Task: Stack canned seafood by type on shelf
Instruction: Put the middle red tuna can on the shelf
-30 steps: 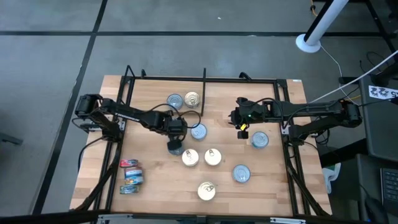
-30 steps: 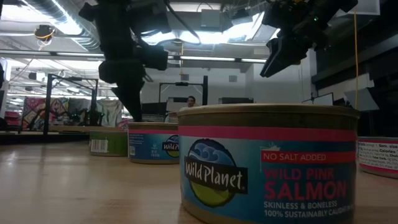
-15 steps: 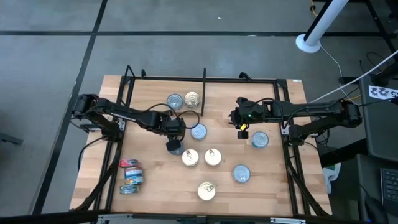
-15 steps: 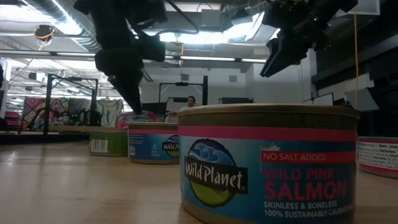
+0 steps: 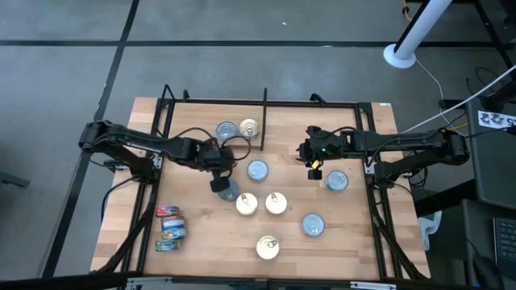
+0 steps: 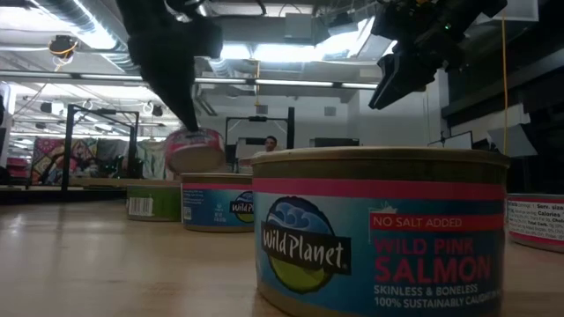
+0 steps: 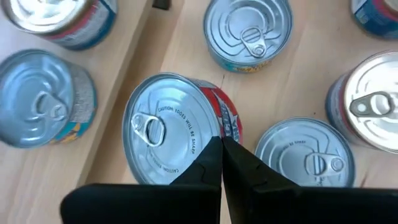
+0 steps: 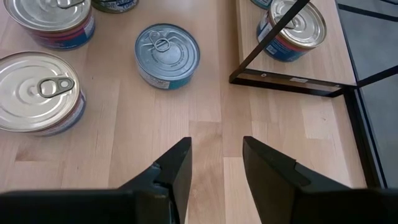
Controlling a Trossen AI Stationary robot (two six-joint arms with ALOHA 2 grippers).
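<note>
My left gripper (image 5: 219, 179) is shut on a silver-topped tin with a red label (image 7: 168, 134), left of the shelf's middle. The low view shows this tin (image 6: 194, 148) tilted in the air. My right gripper (image 5: 314, 167) hovers open above the board, right of middle, with bare wood between its fingers (image 8: 216, 165). Other tins stand on the wooden shelf board (image 5: 355, 242): two at the far side (image 5: 238, 129), a silver-blue one (image 5: 257, 170) and two pale gold ones (image 5: 261, 203). My left gripper pinches the red-labelled tin at its top rim (image 7: 208, 146), one finger over the lid and one on the side wall. The fingers come from above, slanting down. The tin is lifted clear of the board and hangs tilted below them.
More tins stand near the right side (image 5: 337, 181), (image 5: 313, 225) and the near edge (image 5: 268, 247). Three red-and-blue ones sit at the near left (image 5: 168, 228). The black frame's divider bar (image 5: 264, 109) juts from the far edge. A salmon tin (image 6: 379, 229) fills the low view.
My left gripper has risen, carrying the red-labelled tin. The tin has come up off the board and now hangs tilted in the air. My right arm has kept still.
</note>
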